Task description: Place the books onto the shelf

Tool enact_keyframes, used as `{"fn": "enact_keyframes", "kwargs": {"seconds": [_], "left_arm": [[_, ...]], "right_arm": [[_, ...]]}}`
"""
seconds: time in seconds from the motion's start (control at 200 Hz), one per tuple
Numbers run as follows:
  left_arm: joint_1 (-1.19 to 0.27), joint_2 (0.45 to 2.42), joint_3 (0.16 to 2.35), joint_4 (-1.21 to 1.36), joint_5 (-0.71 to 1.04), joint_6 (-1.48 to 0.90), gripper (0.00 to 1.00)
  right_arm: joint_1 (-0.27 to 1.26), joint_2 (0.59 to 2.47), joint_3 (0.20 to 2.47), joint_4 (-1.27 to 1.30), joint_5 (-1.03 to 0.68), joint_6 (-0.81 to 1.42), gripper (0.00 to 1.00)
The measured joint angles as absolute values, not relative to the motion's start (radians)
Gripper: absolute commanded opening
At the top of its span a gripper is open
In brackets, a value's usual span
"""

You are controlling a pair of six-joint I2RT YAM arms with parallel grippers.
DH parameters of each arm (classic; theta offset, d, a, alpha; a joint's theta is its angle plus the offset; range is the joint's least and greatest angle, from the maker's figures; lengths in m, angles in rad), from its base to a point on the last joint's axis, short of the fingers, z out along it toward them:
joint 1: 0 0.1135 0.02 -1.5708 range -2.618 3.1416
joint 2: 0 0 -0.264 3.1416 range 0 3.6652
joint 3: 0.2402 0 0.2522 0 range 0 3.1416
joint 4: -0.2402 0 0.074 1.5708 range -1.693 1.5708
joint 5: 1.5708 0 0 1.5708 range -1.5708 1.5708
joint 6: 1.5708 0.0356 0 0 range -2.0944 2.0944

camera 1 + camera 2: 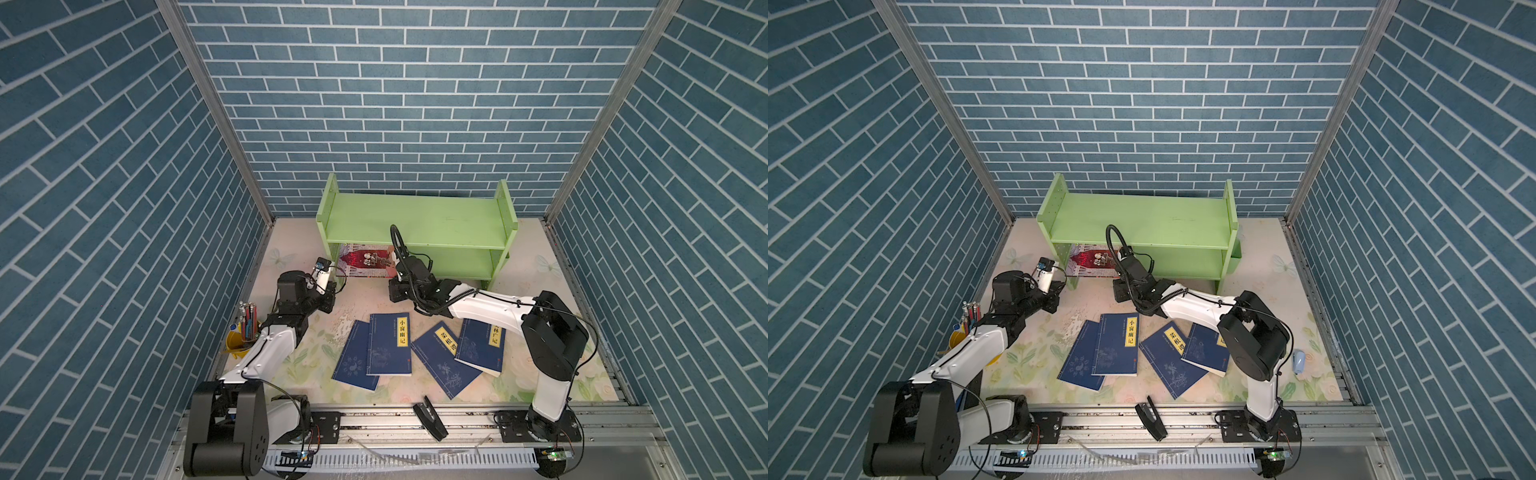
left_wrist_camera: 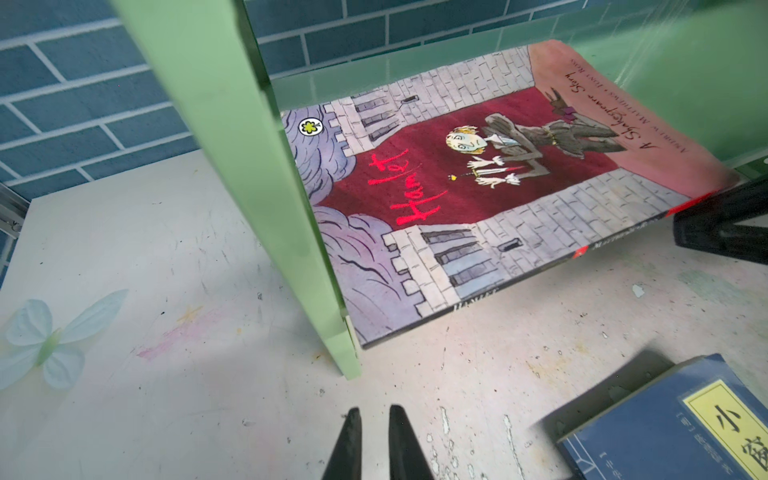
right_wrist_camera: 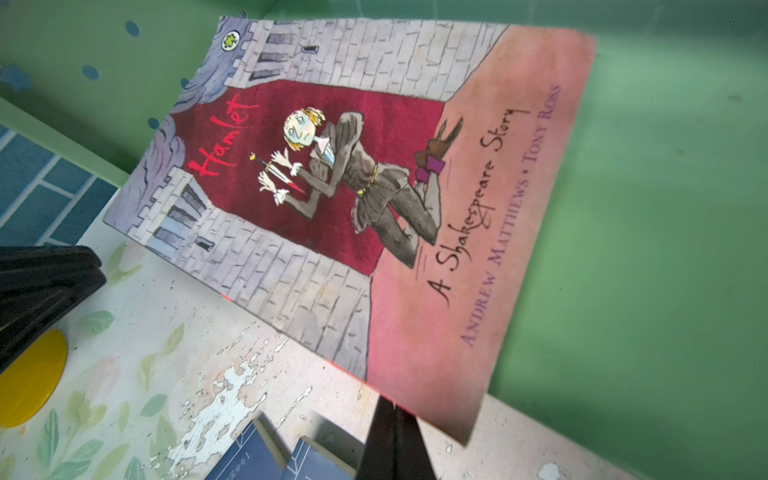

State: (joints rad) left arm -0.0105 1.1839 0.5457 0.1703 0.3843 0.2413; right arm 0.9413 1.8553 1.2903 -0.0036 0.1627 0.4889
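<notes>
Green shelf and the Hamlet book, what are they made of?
Green shelf: probably painted wood or board. It has flat, thick panels with an even, matte light-green coat and small peg holes in a side panel. Hamlet book: paper pages, most likely with a thin card cover that looks smooth. The cover shows a printed drawing, and the spine is slim.

Robot lab test cell, closed in by brick-print wall panels [image 1: 374, 104] on aluminium posts [image 1: 218, 116], arm bases [image 1: 536, 432] bolted to slotted rail [image 1: 374, 417] along frame bottom
</notes>
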Motion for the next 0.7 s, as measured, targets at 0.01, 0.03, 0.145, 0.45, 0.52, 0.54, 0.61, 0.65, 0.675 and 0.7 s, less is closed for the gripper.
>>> {"fn": "enact_keyframes", "kwargs": {"seconds": [0.01,0.03,0.145,0.45,0.52,0.54,0.61,0.65,0.675,0.7], "left_arm": [[-0.010,1.184,0.546,0.171,0.384,0.241,0.19],[-0.010,1.184,0.546,0.172,0.383,0.241,0.20],[-0.010,1.186,0.546,0.181,0.376,0.239,0.25],[-0.010,1.221,0.546,0.226,0.359,0.218,0.29],[-0.010,1.233,0.546,0.236,0.356,0.210,0.30],[-0.010,1.237,0.546,0.240,0.355,0.207,0.30],[-0.010,1.253,0.549,0.256,0.355,0.198,0.31],[-0.010,1.263,0.552,0.263,0.354,0.195,0.31],[-0.010,1.269,0.553,0.268,0.352,0.192,0.32],[-0.010,1.274,0.554,0.271,0.351,0.190,0.32]], "right_arm": [[0.942,1.856,1.292,-0.005,0.162,0.489,0.00],[0.942,1.857,1.296,-0.010,0.163,0.489,0.00],[0.941,1.865,1.319,-0.016,0.164,0.488,0.00],[0.941,1.866,1.318,-0.014,0.156,0.489,0.00],[0.941,1.866,1.316,-0.012,0.148,0.489,0.00],[0.941,1.865,1.315,-0.011,0.144,0.489,0.00],[0.941,1.864,1.309,-0.006,0.132,0.489,0.00],[0.941,1.862,1.301,-0.002,0.123,0.489,0.00],[0.941,1.861,1.298,0.000,0.119,0.489,0.00],[0.941,1.859,1.294,0.001,0.114,0.489,0.00]]}}
